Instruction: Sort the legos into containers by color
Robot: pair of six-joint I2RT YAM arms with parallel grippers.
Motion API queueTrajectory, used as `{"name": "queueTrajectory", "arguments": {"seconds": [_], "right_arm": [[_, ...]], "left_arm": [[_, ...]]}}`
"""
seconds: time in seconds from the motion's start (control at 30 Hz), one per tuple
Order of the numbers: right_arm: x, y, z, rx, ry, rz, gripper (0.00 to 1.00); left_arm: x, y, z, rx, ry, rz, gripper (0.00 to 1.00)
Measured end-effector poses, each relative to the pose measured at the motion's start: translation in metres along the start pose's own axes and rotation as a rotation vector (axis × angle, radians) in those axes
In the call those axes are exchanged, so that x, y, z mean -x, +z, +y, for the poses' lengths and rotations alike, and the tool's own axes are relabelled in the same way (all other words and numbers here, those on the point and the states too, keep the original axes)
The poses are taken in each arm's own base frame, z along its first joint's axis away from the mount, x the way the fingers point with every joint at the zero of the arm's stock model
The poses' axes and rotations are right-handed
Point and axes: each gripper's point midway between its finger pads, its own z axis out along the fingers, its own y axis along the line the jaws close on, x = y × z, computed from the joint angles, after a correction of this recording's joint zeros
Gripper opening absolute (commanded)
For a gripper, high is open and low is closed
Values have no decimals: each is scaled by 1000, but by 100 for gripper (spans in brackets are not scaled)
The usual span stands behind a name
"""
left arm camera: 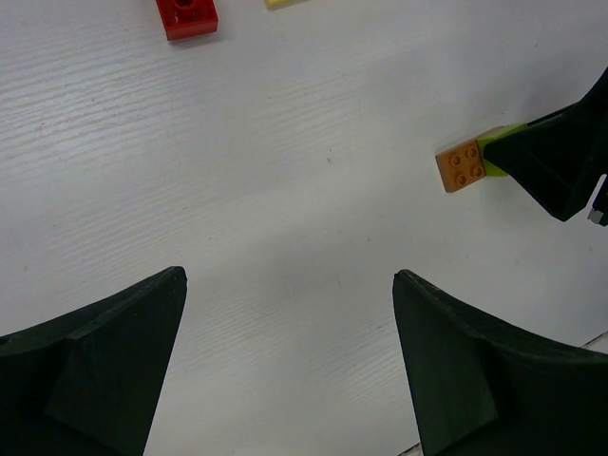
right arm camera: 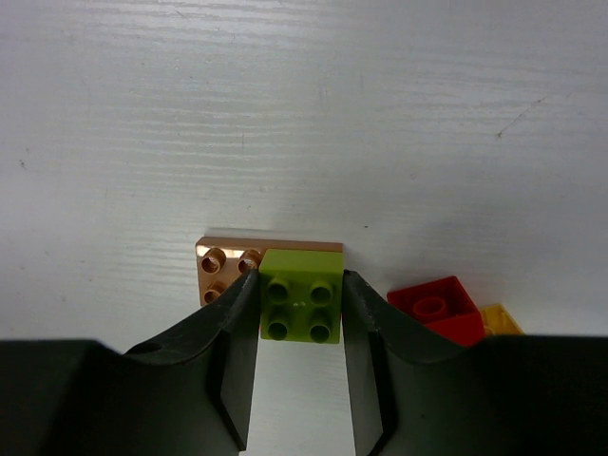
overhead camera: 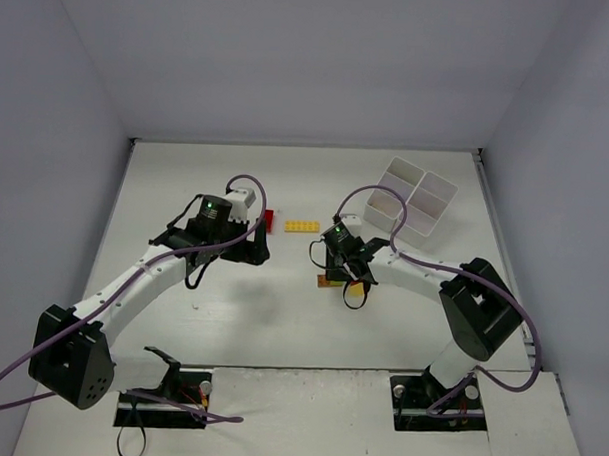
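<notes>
Right claw (right arm camera: 301, 283) clamped on green brick (right arm camera: 301, 313), one finger at each side. Green brick sits on brown brick (right arm camera: 223, 271), lower middle of right wrist view. Second red brick (right arm camera: 435, 309) and yellow piece (right arm camera: 500, 318) just beside right finger, lower right, partly hidden. Left claw (left arm camera: 288, 275) wide apart over table (left arm camera: 285, 142), nothing between fingers. Red brick (overhead camera: 269, 220) and long yellow brick (overhead camera: 303, 226) at centre of top view. White tray (overhead camera: 416, 230) upper right, well apart from green brick.
</notes>
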Motion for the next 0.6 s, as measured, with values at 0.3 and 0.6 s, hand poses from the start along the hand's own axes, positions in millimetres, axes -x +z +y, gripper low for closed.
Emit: {"name": "queueTrajectory", "arguments": {"seconds": [0.3,0.6], "right_arm": [[19,-13,9,81,-52,-95,0],[91,-79,51,332,-103,-415,0]], "left_arm": [[2,0,-17,-86,-31,-1,83],[20,-2,-62,-315,-137,-23,67]]}}
